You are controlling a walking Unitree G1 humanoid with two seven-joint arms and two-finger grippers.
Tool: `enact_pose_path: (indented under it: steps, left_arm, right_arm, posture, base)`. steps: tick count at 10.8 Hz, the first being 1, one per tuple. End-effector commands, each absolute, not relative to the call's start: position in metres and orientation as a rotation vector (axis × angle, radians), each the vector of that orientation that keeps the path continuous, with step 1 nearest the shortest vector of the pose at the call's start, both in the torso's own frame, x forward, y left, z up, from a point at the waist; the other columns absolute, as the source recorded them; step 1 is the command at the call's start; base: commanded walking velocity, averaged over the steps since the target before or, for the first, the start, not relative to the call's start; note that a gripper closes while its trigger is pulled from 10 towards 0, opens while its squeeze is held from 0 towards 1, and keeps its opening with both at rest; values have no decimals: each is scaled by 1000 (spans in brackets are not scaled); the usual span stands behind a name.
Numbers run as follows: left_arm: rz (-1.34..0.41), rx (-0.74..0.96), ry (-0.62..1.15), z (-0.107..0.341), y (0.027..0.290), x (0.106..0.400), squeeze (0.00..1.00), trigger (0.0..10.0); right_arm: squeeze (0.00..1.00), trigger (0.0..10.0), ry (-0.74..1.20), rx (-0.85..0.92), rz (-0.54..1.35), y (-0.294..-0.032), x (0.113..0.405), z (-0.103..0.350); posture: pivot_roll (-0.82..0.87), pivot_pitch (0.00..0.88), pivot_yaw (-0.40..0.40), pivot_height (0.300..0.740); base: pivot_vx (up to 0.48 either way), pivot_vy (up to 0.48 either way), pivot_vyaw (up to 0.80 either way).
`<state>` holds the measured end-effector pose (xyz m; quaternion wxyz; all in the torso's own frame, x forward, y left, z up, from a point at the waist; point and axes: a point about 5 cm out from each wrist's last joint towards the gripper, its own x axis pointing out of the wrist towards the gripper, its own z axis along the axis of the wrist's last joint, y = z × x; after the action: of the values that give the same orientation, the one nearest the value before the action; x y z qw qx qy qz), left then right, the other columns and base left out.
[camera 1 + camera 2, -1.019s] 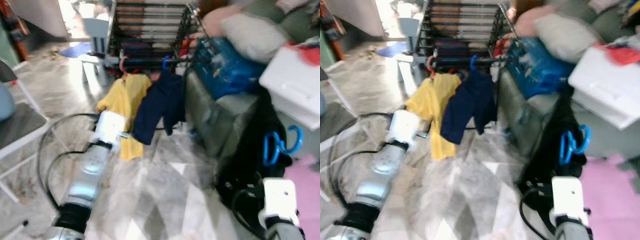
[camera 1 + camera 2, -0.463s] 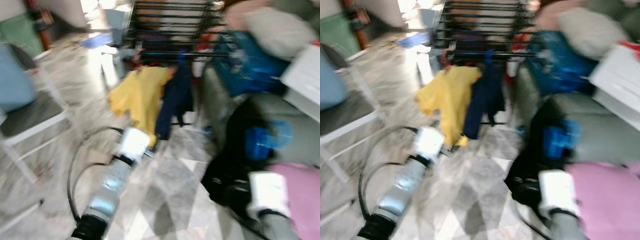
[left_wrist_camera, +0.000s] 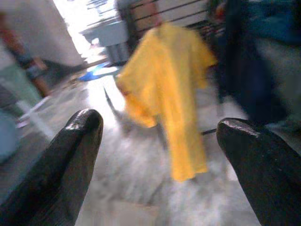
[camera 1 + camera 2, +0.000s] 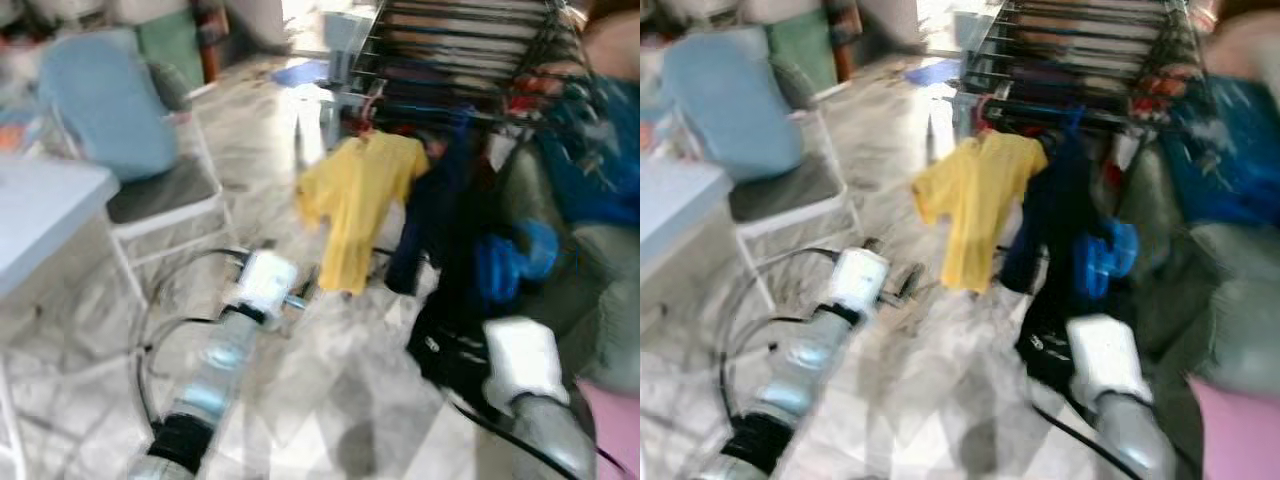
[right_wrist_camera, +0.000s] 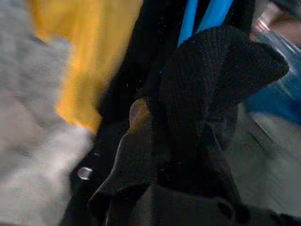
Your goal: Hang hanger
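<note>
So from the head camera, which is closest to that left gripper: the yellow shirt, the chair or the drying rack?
1. Yellow shirt: just ahead of the left gripper, hanging from the rack's front bar.
2. Chair: off to the robot's left; close to the shirt in distance, so this order is a near call.
3. Drying rack: farthest, behind the shirt.

Grey marble floor (image 4: 330, 400), blurred. Black drying rack (image 4: 1080, 60) stands on it, ahead of both grippers; yellow shirt (image 4: 355, 205) & navy garment (image 4: 1055, 215) hang from its front rail. White folding chair (image 4: 165, 195) w/ blue cloth (image 4: 105, 110) over its back stands on floor beyond left gripper (image 3: 157, 155), off to its left. Pale stool (image 4: 335, 60) further back, beside rack. Black cable loops near left arm.
</note>
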<state>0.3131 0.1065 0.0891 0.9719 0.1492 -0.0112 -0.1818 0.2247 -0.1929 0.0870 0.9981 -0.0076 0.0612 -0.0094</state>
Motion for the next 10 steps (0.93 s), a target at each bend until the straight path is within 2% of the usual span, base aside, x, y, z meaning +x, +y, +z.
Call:
enact_pose_path:
  steps: [1, 4, 10]
  left_arm:
    - [-367, 305, -17, 88, 101, 311, 0, 10000]
    - [-428, 325, 1, 73, 104, 296, 0, 10000]
    - [-434, 264, -16, 86, 91, 311, 0, 10000]
  right_arm:
    - [0, 10000, 101, -19, -14, -196, 224, 89]
    - [0, 10000, 165, 17, 175, -167, 211, 77]
    - [0, 10000, 154, 3, 444, -148, 216, 93]
  posture:
    - [31, 0, -28, 740]
    - [36, 0, -34, 740]
    - [19, 0, -34, 740]
  base:
    - [0, 0, 800]
    - [0, 0, 800]
    - [0, 0, 800]
